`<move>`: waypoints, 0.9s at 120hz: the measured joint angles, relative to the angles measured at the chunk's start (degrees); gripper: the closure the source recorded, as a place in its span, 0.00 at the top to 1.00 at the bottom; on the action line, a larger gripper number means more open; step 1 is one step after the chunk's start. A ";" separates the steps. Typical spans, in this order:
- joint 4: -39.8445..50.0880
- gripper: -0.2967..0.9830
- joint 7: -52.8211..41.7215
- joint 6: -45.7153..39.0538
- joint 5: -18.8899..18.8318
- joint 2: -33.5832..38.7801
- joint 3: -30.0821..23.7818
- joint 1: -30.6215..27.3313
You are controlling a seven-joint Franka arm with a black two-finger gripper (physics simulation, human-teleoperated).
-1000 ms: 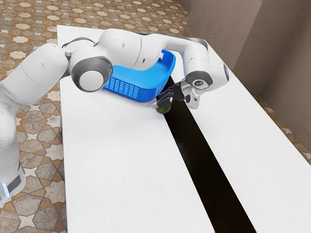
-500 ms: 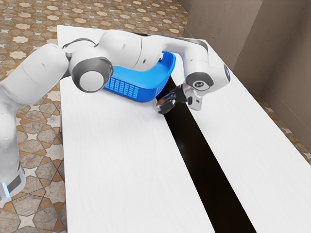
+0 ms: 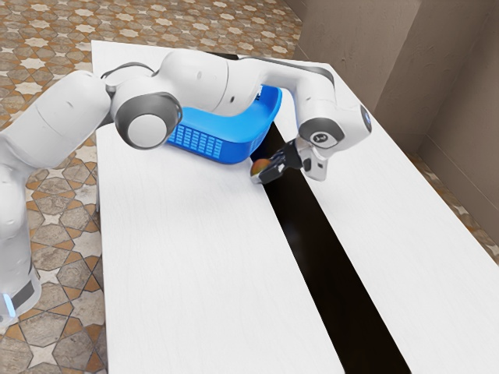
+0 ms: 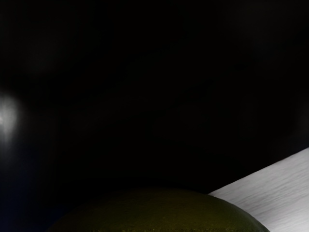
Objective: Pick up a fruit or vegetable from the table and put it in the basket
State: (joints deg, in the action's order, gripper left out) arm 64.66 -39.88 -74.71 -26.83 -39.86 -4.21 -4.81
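A: What differs from half a second ago?

B: The fruit (image 3: 260, 166) at the fingers (image 3: 271, 171) shows a broad orange patch in the exterior view. Half a second ago that patch was smaller, with dark green below it. The hand (image 3: 315, 167) has shifted slightly toward the exterior view's right, while the blue basket (image 3: 222, 131) sits where it did.

A: Are the fingers clamped on the fruit?

B: I can't tell whether they are apart or closed on it. It lies right at their tips, low over the white bench (image 3: 179, 257), outside the basket.

A: And the basket, measured from the fingers?

B: Near them, toward the exterior view's upper left. A black strip (image 3: 320, 257) runs along the bench, passing beneath or behind them.

A: How do the views compare?

B: The exterior view gives the fruit's orange side and the basket. The wrist view gives a dark green, rounded side of the fruit, close in front of the hand, with pale bench beyond that curve.
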 joint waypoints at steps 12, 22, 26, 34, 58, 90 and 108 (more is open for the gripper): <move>0.05 0.63 0.01 -0.10 -0.05 0.00 0.00 -0.01; 0.05 0.61 0.00 -0.16 -0.10 0.01 -0.01 -0.02; 0.05 0.60 -0.01 -0.19 -0.12 0.05 -0.02 -0.02; 0.04 0.59 -0.03 -0.22 -0.15 0.12 -0.02 -0.02; -0.52 0.60 -0.08 -0.16 -0.31 0.60 -0.81 -0.01; -4.02 0.60 -0.30 0.02 -0.61 1.05 -0.68 -0.02; -7.32 0.60 -0.30 -1.94 -0.01 1.35 -1.22 -0.02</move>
State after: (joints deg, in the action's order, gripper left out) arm 57.33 -40.18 -76.65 -26.84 -38.52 -5.43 -4.83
